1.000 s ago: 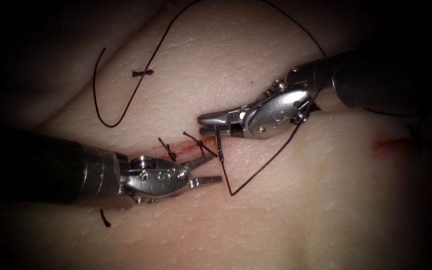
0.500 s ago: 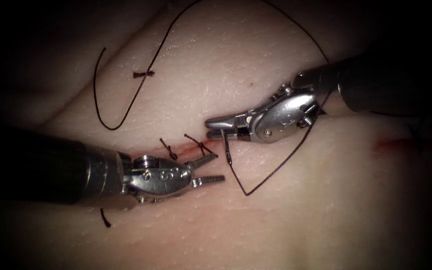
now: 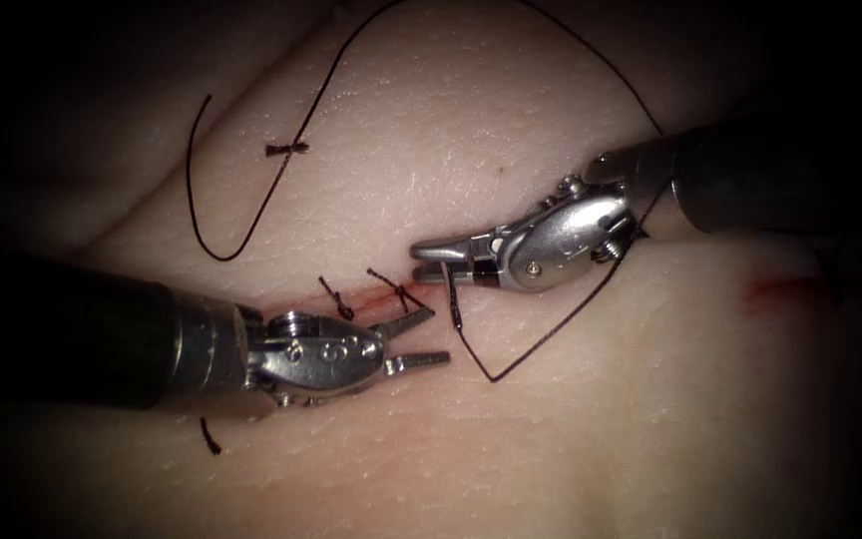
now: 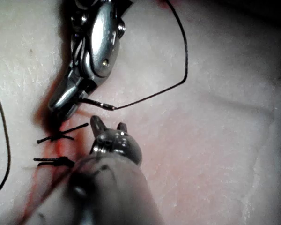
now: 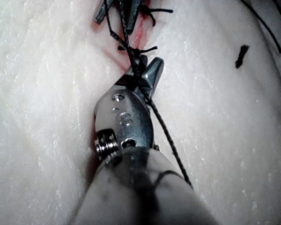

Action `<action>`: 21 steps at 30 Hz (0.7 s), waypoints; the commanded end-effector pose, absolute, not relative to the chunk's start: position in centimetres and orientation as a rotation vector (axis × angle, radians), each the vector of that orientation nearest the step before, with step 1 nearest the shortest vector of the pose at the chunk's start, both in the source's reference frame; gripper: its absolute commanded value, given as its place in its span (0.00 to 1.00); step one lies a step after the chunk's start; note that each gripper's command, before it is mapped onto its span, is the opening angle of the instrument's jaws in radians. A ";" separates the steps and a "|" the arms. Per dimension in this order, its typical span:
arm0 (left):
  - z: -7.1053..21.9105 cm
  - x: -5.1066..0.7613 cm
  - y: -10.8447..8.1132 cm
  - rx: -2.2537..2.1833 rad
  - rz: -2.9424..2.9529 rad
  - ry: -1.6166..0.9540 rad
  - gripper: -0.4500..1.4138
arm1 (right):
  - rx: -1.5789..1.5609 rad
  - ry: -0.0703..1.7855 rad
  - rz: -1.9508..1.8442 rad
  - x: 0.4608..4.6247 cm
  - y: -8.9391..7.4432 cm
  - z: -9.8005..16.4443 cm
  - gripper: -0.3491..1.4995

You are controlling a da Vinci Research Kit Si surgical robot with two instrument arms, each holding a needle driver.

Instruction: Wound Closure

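My right tool (image 3: 421, 256) is shut on the curved needle (image 3: 454, 299) just right of the cut's (image 3: 366, 295) right end. The needle hangs down from the jaws over the tissue (image 3: 571, 439), not in it. Thread (image 3: 541, 344) runs from its lower end in a V back up past the tool's wrist. My left tool (image 3: 438, 335) stands open below the cut, holding nothing, its tips close to the needle. In the left wrist view, the right tool (image 4: 58, 105) grips the needle (image 4: 97, 103) ahead of my own open jaws (image 4: 108, 123). The right wrist view has the shut right tool (image 5: 145, 70) with thread (image 5: 164, 131) across it.
Two tied stitches (image 3: 334, 297) (image 3: 397, 287) cross the cut, with red fluid around them. A long thread loop (image 3: 251, 215) and a loose knot (image 3: 286, 148) lie at the upper left. A cut end of thread (image 3: 210, 436) lies below the left shaft. A red smear (image 3: 780, 289) marks the tissue at the right.
My right tool has moved a little to the right with the needle, and the thread's V has followed. The left tool has crept slightly right, its jaws still open.
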State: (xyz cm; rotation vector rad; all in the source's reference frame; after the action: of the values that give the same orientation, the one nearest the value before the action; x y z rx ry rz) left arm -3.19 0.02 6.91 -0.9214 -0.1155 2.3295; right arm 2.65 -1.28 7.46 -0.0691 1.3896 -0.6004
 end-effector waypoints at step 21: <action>7.2 -3.52 0.1 -0.897 2.318 -0.116 0.42 | -0.009 1.431 -0.416 2.86 -0.7 7.1 0.00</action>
State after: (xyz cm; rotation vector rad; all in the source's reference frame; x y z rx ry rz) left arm -3.47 0.15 7.13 -0.8918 -0.1161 2.3213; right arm 2.79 -0.66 7.04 -0.0100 1.4300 -0.4128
